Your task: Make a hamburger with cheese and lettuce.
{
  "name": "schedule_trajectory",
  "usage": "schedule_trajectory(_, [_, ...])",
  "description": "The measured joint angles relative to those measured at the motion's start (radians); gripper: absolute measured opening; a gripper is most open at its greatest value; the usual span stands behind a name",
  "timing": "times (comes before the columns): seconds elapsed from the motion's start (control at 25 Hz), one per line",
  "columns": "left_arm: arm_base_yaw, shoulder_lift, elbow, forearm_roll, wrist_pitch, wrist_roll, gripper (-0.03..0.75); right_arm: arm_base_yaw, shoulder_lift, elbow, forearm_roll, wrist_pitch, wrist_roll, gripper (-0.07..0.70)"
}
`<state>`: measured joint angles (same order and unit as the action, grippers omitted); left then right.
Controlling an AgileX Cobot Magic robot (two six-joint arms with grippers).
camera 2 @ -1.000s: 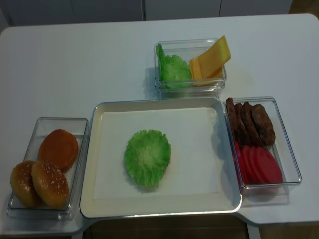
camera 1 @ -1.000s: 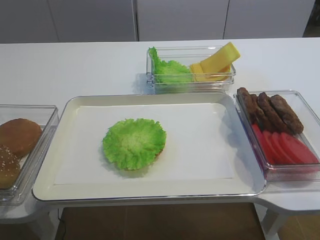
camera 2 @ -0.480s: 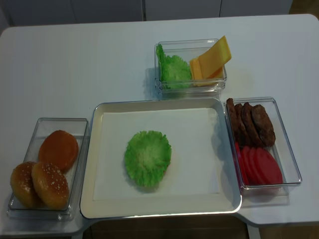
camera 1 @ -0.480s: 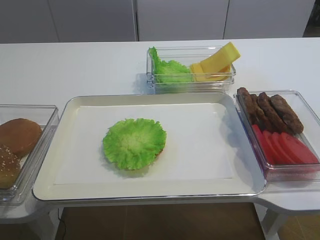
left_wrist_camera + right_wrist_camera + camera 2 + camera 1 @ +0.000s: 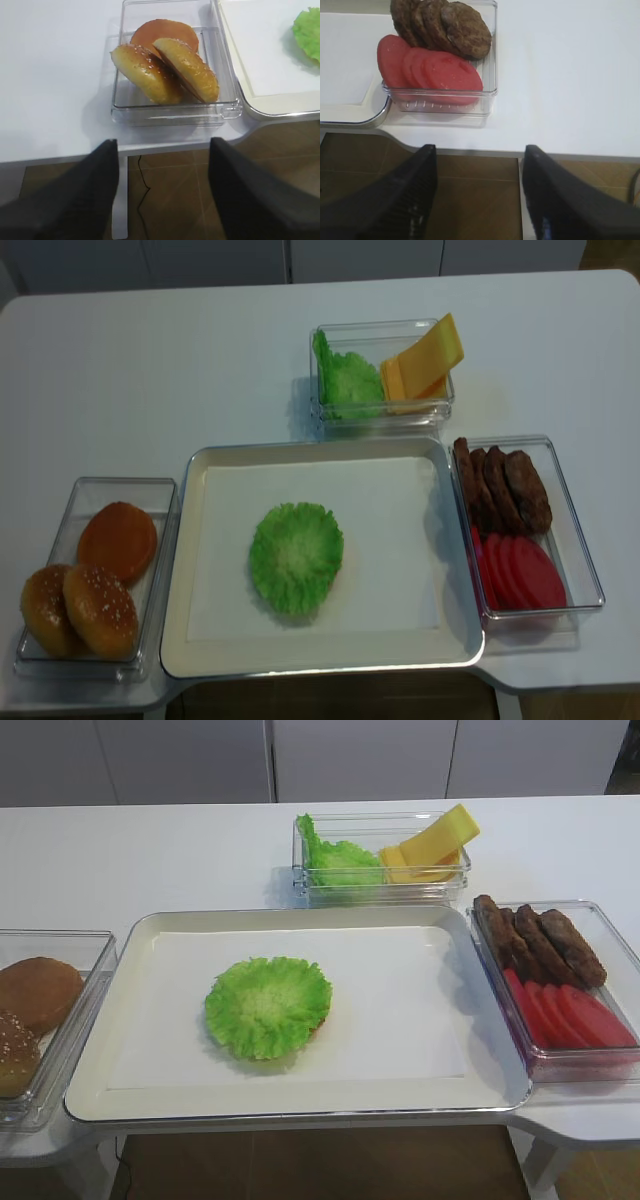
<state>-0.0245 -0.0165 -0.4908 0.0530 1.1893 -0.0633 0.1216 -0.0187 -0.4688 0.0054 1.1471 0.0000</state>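
White tabletop is carrying a cream rectangular tray (image 5: 100, 1090) lined with white paper, and on it a bright green frilly lettuce leaf (image 5: 268, 1005) is lying flat over the round bun half (image 5: 318, 1030), of which only a sliver of golden rim is peeking out at the leaf's right edge. Thin glossy yellow-orange cheese slices (image 5: 432, 842) are waiting in a clear plastic box (image 5: 380, 890) behind the tray, beside spare lettuce, leaning up with their long axis slanting toward the right rear. Each slice is looking light, smooth and likely slippery, and a little bendy, so the raised upper end standing clear of the box wall is probably offering the best purchase, pinched across its thin faces. Both the right gripper (image 5: 479, 195) and the left gripper (image 5: 164, 192) are hanging off the table's front edge, jaws standing wide apart and holding nothing, the right one near the clear container of brown patties (image 5: 440, 22) and red tomato slices (image 5: 427, 67).
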Motion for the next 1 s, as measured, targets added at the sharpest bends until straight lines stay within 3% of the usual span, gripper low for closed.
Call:
schedule_trajectory(0.32, [0.0, 0.0, 0.0, 0.0, 0.0, 0.0, 0.422, -0.077, 0.0, 0.0, 0.001, -0.002, 0.0, 0.433])
schedule_trajectory(1.0, [0.0, 0.0, 0.0, 0.0, 0.0, 0.0, 0.422, -0.078, 0.0, 0.0, 0.002, -0.002, 0.0, 0.433])
